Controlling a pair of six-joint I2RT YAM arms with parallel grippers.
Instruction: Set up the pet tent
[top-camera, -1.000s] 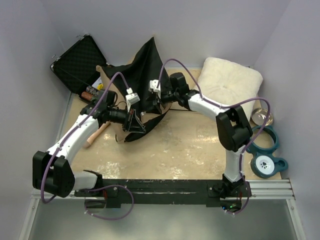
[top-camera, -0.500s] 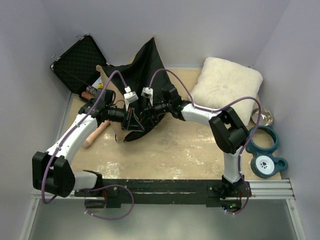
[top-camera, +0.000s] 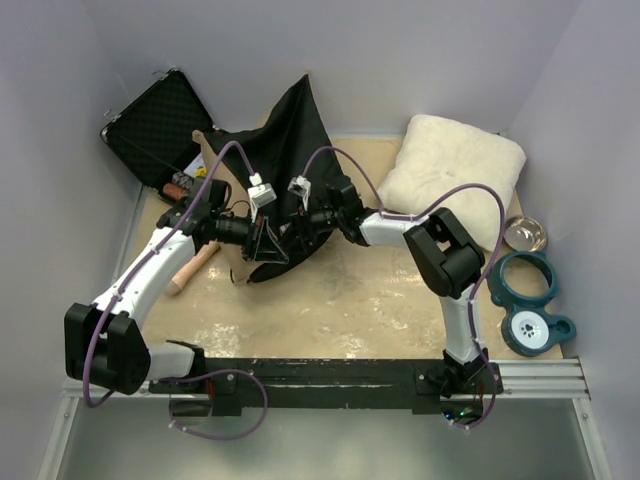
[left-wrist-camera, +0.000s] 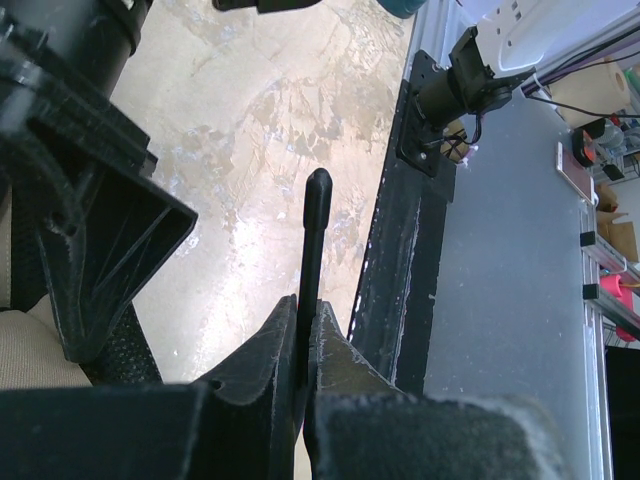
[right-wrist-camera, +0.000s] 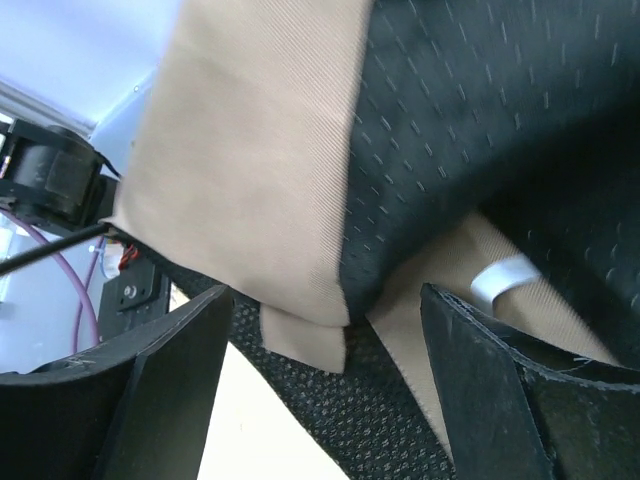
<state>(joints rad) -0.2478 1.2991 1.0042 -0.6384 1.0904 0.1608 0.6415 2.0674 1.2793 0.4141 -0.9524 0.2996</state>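
Black fabric is most of what you see of the pet tent (top-camera: 285, 140). It sits at the far side of the table (top-camera: 340, 300), left of middle, its dark underside raised into a peak against the back wall, with tan cloth showing only at the lower edges. Both arms reach in and meet at its near side.

The left gripper (top-camera: 266, 243) is raised at the front edge of the heap. Its wrist camera shows the jaws pressed together on a thin black pole (left-wrist-camera: 314, 230), whose rounded tip sticks out past them over the bare tabletop. The right gripper (top-camera: 303, 224) is just beside it, nosed into the cloth. Its wrist view shows the two fingers (right-wrist-camera: 160, 385) spread wide, with a fold of tan cloth and the black dotted underside hanging across the gap. I cannot tell whether either finger touches the cloth. A small white loop (right-wrist-camera: 505, 277) lies on the tan strip near the right-hand finger.

An open black foam-lined case (top-camera: 150, 120) sits in the far left corner behind the tent. A white fluffy cushion (top-camera: 455, 165) lies at the far right, apart from the tent, with a metal bowl (top-camera: 522, 233) and a teal bowl stand (top-camera: 530, 305) along the right edge. A brown stick-like thing (top-camera: 190, 270) lies on the table by the left arm
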